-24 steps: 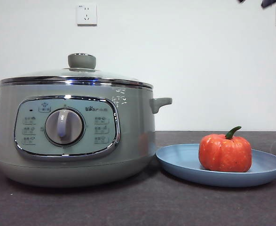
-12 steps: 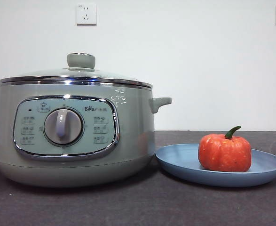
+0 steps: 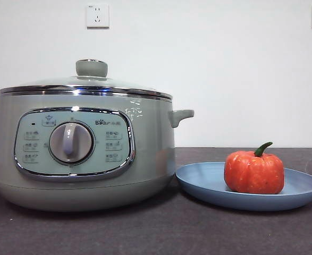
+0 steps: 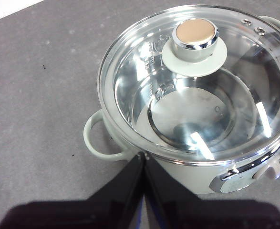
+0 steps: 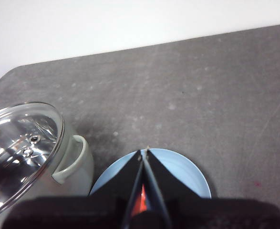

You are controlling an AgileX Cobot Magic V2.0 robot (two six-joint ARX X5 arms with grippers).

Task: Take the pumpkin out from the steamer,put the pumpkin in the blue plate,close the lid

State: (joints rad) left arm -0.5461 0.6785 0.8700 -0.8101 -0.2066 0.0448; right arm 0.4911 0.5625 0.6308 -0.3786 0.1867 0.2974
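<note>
The pumpkin (image 3: 254, 173) is set on the blue plate (image 3: 209, 183); the lid (image 3: 86, 82) is seated on the steamer (image 3: 150, 154); both grippers' jaws are pressed together, empty.

You see the steamer (image 3: 86, 154) cut off at the front view's left edge, so its left handle shows only partly. The print on its control panel (image 3: 73, 142) is too small to read. In the right wrist view, the closed right gripper (image 5: 143, 153) hides nearly all the pumpkin (image 5: 140, 202) and part of the blue plate (image 5: 187, 174).
</note>
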